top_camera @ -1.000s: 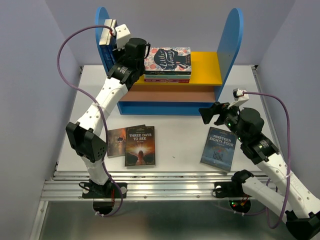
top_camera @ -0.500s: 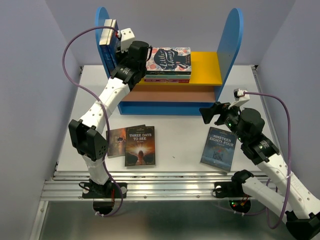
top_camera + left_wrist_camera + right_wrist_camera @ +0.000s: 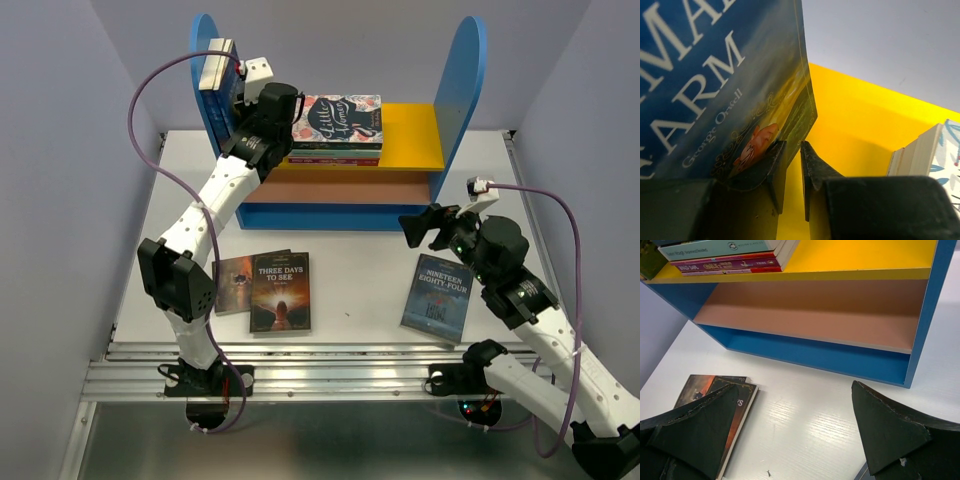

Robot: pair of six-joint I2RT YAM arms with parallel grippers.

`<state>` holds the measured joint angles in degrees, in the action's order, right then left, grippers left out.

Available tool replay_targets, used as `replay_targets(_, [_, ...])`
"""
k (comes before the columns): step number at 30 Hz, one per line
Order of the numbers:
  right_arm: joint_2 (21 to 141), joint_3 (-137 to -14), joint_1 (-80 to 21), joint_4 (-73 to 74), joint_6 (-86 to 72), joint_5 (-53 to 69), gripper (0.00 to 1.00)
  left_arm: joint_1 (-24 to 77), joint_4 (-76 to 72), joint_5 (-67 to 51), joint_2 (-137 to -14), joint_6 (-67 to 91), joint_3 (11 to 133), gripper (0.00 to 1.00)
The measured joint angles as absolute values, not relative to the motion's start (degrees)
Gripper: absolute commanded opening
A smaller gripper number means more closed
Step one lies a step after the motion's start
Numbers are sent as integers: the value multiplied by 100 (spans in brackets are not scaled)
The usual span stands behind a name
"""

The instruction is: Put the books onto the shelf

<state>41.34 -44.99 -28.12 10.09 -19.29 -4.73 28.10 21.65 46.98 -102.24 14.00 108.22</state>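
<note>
**Left arm at the far-left end of the shelf (image 3: pixel 462 70).** Your left gripper (image 3: pixel 793 150) is clenched narrow beside the lower corner of Animal Farm (image 3: pixel 715 75), with nothing between the two tips. The book stands upright, its long axis vertical. It rises up and to the left of the claw, just beside the left blue panel (image 3: pixel 203 40) and over the yellow upper board (image 3: pixel 865 130).

You cannot tell whether its bottom edge rests on the board. The coming move likely turns on this: the book lies between claw and panel, so the claw can only push it left.

Your right gripper (image 3: pixel 414 228) hangs spread wide and holds nothing. Nineteen Eighty-Four (image 3: pixel 438 292) lies flat just near of it.
</note>
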Motion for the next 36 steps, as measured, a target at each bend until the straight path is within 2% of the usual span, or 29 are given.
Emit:
replay_targets(1, [4139,-4499,-2812,1009,-1927,-473,100,2805,2134,4633,-10224,1372,10822,29])
replay_targets(4, [4145,-4499,-2812,1009,-1927,-471,100,2799,2029,4394,-10204,1297,10822,38])
replay_targets(5, [4145,-4499,-2812,1009,-1927,-471,100,2799,1994,4307,-10186,1286,10822,48])
replay_targets(7, [4145,-4499,-2812,1009,-1925,-473,100,2799,1946,4139,-10145,1262,10822,59])
replay_targets(14, [4143,-4499,-2812,1009,-1925,-478,100,2801,1806,3752,-10031,1249,11080,63])
replay_targets(16, [4143,-4499,-2812,1011,-1925,-502,100,2801,1776,3649,-10031,1251,11198,67])
replay_targets(21, [4160,-4501,-2812,1015,-1925,-521,100,2801,1710,3129,-10031,1251,11559,86])
replay_targets(23, [4174,-4501,-2812,1031,-1925,-521,100,2801,1671,2797,-10031,1251,11727,98])
replay_targets(36, [4163,-4504,-2812,1052,-1925,-521,100,2816,1529,523,-9686,1308,12241,99])
